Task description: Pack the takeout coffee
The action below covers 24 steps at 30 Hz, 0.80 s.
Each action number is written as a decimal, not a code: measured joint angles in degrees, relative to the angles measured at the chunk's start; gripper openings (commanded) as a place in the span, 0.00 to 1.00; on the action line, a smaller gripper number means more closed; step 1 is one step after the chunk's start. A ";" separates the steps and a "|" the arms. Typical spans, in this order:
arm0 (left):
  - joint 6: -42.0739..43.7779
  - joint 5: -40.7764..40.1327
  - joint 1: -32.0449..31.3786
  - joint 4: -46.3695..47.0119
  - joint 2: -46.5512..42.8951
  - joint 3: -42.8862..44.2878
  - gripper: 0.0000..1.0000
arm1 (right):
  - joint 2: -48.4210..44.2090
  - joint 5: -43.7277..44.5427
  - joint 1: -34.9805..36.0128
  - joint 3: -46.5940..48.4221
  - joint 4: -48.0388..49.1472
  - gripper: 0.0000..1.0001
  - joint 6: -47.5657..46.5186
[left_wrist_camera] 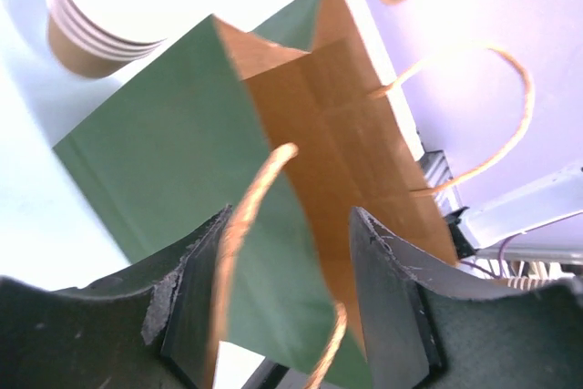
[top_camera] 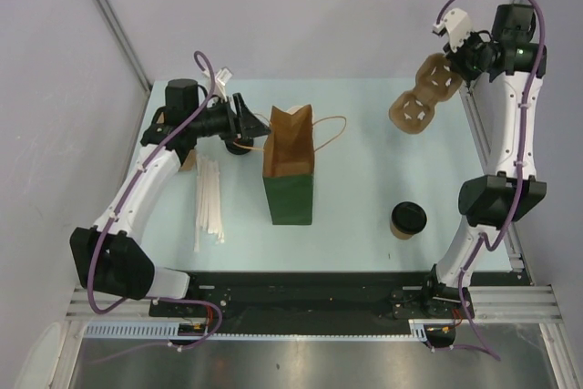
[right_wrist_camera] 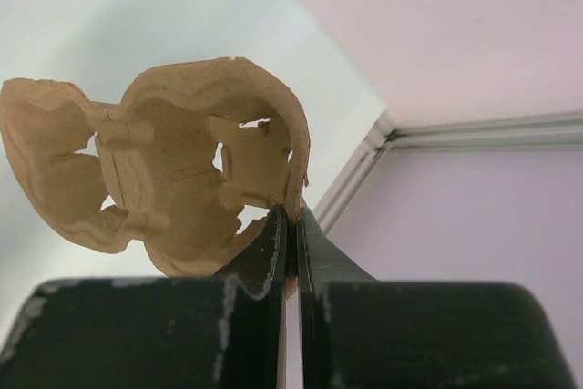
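My left claw (left_wrist_camera: 290,225) stands open, the green bag's (left_wrist_camera: 164,161) handle (left_wrist_camera: 241,225) loose between its jaws. My right claw (right_wrist_camera: 293,218) is clenched on the cup carrier (right_wrist_camera: 182,170); the takeout coffee (top_camera: 408,220) sits on the tabletop (top_camera: 364,179) near that arm.

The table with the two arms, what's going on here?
The right gripper is shut on a cardboard cup carrier, holding it up over the far right of the table. The left gripper is open at the mouth of the green bag, one handle between its fingers. The lidded coffee cup stands untouched near the right arm.
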 measured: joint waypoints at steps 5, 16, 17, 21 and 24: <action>-1.01 1.14 -0.02 2.03 -0.24 -0.02 0.60 | -4.87 0.94 2.69 0.55 3.41 0.00 2.16; 5.33 -5.14 -3.89 -6.25 2.23 3.85 0.53 | -8.59 1.86 14.21 5.40 10.82 0.00 7.13; 5.75 -5.53 -4.15 -6.91 2.40 3.85 0.52 | -9.25 1.88 15.74 5.40 11.74 0.00 7.61; 6.60 -6.45 -4.81 -7.96 2.60 3.85 0.40 | -12.09 1.81 22.23 5.40 16.59 0.00 9.73; 7.19 -6.73 -5.44 -7.89 2.60 4.09 0.30 | -14.25 1.84 27.30 5.40 19.15 0.00 9.99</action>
